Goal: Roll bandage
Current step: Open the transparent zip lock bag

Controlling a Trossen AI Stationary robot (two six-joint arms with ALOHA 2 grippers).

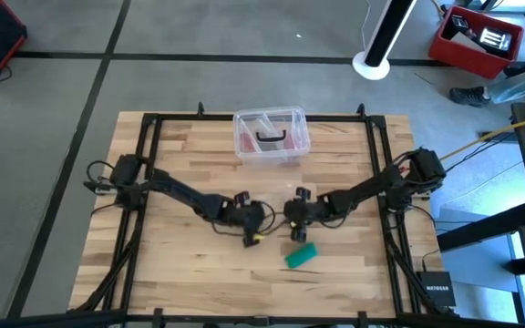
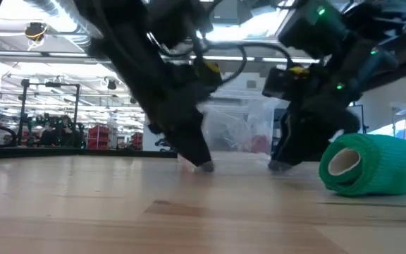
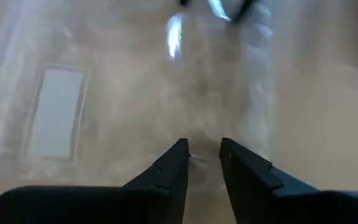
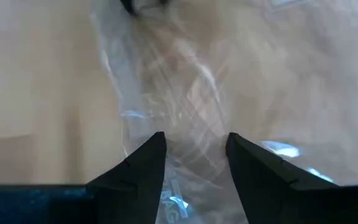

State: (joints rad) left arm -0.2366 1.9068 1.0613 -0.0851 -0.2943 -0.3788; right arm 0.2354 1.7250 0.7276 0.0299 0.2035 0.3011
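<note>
Wooden table point(image 1: 180, 146), butcher-block top, black frame along its edges. Bandage point(image 1: 302, 256) lies as a compact teal-green roll on the table, toward the near edge and slightly right of centre; in the low view it rests on its side point(image 2: 372, 166), pale hollow core facing the camera, touching nothing but the wood. Left gripper point(image 1: 252, 239) is down near the middle of the table, left of the roll and clear of it; its two dark fingers point(image 3: 169, 171) stand a narrow gap apart with only bare table and a blurred clear sheet visible between and beyond them, nothing held. Right gripper point(image 1: 297, 237) is just beside the roll, on the side toward the far edge, tips close to the wood; whether it touches the roll I cannot tell. Its fingers point(image 4: 145, 163) stand somewhat wider apart than the left's, partly spread, over crinkled clear plastic, with no grip on anything visible. In the low view both grippers' tips come down to the tabletop, apart from each other. Clear plastic box point(image 1: 271, 137) with pinkish contents and a dark piece inside sits at the middle of the far edge, well apart from the roll.
</note>
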